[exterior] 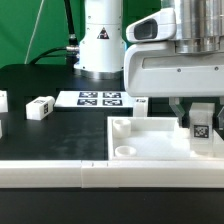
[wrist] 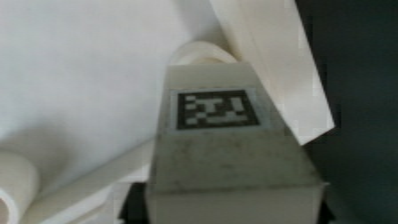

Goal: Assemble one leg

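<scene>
My gripper is shut on a leg, a small white post with a black-and-white tag on its face. It holds the leg upright over the near right corner of the large white tray-like panel. In the wrist view the leg fills the middle, its tagged face toward the camera, with a black finger on each side of its near end. The leg's far end points at a round corner socket of the panel. Whether the leg touches the socket is hidden.
Another loose leg lies on the black table toward the exterior view's left, with one more at the left edge. The marker board lies behind the panel. A white rail runs along the front. The robot base stands at the back.
</scene>
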Motion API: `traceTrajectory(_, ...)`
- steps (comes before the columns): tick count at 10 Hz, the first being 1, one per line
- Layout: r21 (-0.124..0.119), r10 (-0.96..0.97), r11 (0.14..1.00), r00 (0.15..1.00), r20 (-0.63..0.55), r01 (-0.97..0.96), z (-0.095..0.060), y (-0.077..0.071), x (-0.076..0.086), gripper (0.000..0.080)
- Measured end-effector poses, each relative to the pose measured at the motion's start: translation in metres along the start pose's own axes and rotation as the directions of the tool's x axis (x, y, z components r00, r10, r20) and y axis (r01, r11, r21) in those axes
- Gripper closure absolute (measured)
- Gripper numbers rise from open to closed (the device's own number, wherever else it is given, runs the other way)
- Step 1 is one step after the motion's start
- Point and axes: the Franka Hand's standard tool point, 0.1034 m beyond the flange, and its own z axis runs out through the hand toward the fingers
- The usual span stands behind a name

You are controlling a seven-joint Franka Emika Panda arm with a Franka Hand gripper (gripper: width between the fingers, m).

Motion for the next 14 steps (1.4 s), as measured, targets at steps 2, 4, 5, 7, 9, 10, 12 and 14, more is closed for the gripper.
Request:
traceTrajectory(2,0.002,0.233,0.973,0.972,-0.015,-0.233,0.001,0.005,0.002,0.0506)
traceTrajectory(4,-0.011,0.461,0.887,0.887,-0.040,-0.462,0.000,0.007,0.000,0.0506)
traceTrajectory(5,-0.015,0.506,0.862,0.861,-0.053,-0.507,0.000,0.008,0.000,0.0506)
traceTrajectory(7,-0.024,0.649,0.758,0.757,-0.071,-0.652,-0.001,0.010,-0.003,0.0506)
traceTrajectory(9,-0.024,0.706,0.705,0.705,-0.066,-0.709,-0.001,0.012,-0.003,0.0505)
traceTrajectory(10,-0.026,0.692,0.719,0.718,-0.065,-0.695,0.000,0.012,-0.004,0.0505)
traceTrajectory(12,-0.031,0.616,0.785,0.785,-0.061,-0.618,0.000,0.010,-0.005,0.0298)
traceTrajectory(14,-0.047,0.386,0.921,0.921,-0.052,-0.388,-0.001,0.005,-0.008,0.0158)
